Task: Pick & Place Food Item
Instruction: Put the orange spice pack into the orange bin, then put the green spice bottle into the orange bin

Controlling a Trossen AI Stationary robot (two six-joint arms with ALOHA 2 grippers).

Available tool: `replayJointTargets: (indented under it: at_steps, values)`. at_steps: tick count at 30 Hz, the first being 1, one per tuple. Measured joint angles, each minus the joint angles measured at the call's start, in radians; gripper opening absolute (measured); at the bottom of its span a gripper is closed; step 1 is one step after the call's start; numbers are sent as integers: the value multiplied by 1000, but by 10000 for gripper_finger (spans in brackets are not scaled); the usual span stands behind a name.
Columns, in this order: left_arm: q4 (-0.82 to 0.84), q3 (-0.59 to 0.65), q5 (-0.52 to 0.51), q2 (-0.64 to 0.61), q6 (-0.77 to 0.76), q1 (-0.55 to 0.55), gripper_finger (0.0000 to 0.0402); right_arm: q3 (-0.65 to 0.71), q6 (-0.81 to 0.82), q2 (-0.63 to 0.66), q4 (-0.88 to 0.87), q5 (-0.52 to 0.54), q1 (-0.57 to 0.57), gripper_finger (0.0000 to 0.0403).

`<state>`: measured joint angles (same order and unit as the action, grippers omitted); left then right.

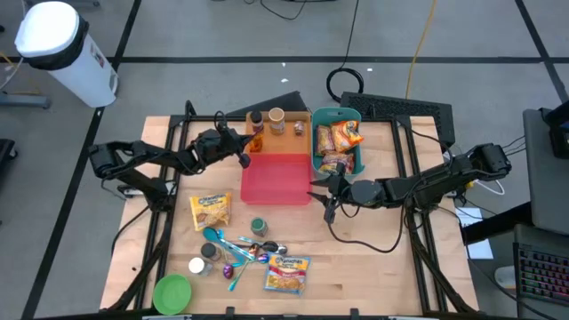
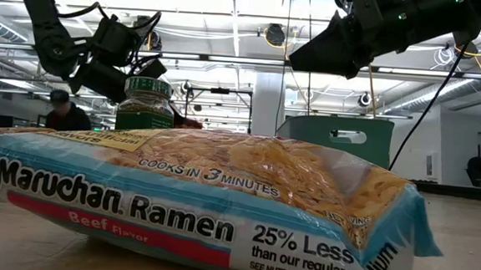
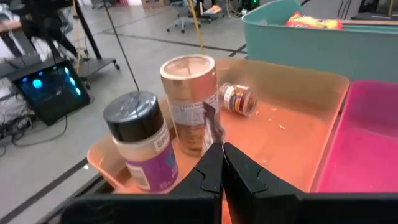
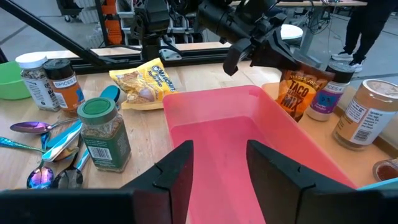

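Ramen packet [image 1: 211, 211] awaits picking: right pincer [image 1: 325, 197], part-open and empty, hovers at the pink tray [image 1: 276, 178]; left pincer [image 1: 244, 153] shut on the taco packet.

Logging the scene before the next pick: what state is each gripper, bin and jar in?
Left gripper: shut, holding the taco packet, over the orange tray.
Right gripper: open, empty, at the red bin's edge.
Red bin: empty.
Teal bin: holds snack packets.
Orange tray: two jars upright, one small jar on its side.
Green-lidded jar: upright, lid on.
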<state>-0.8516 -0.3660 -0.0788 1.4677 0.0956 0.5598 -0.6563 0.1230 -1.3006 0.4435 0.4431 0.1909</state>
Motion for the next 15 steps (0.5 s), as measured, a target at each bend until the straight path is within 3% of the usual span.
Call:
replayJointTargets:
  at_steps: [6,15]
  values:
    - [30,0,-27,0,-52,0,35,0,0,0,0,0,0,138]
    - [26,0,-28,0,-49,-5,141,0,0,0,0,0,0,141]
